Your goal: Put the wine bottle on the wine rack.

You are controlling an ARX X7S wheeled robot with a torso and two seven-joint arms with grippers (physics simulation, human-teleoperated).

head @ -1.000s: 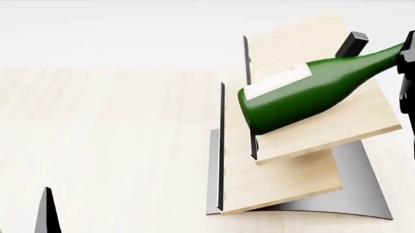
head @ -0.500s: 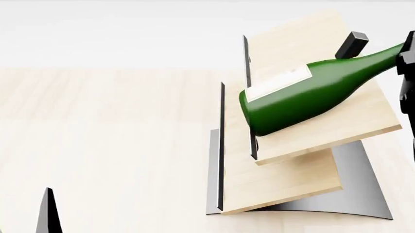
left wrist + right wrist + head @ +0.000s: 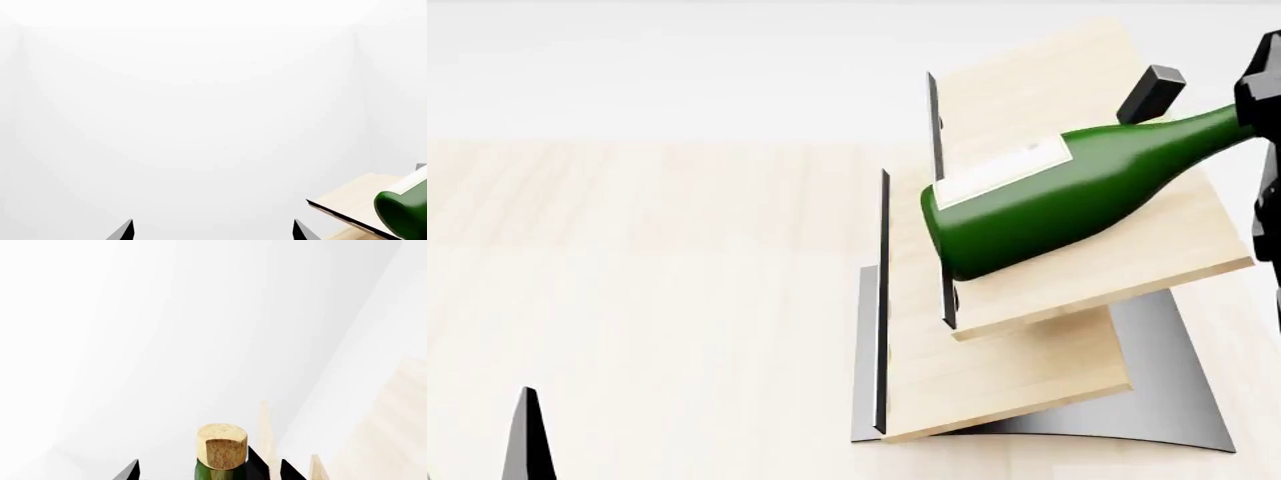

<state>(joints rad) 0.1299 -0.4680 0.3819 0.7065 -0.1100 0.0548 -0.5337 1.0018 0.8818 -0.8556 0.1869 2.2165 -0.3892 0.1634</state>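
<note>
**Wine bottle lies tilted on the upper board of the rack**

The wine bottle (image 3: 1054,195) lies slanted across the upper light wood board of the wine rack (image 3: 1054,290), its base low against the dark edge strip and its neck rising toward the right edge of the head view. The cream label (image 3: 998,170) faces up. The right gripper (image 3: 1261,95) sits at the neck, only partly in frame; in the right wrist view the cork (image 3: 221,446) and green neck stand between the two dark fingertips (image 3: 129,471), which sit wide of the neck, so the grasp looks released. The left gripper (image 3: 212,231) hangs apart with fingertips spread, holding nothing. The rack stands on a pale wooden tabletop (image 3: 641,270)
</note>
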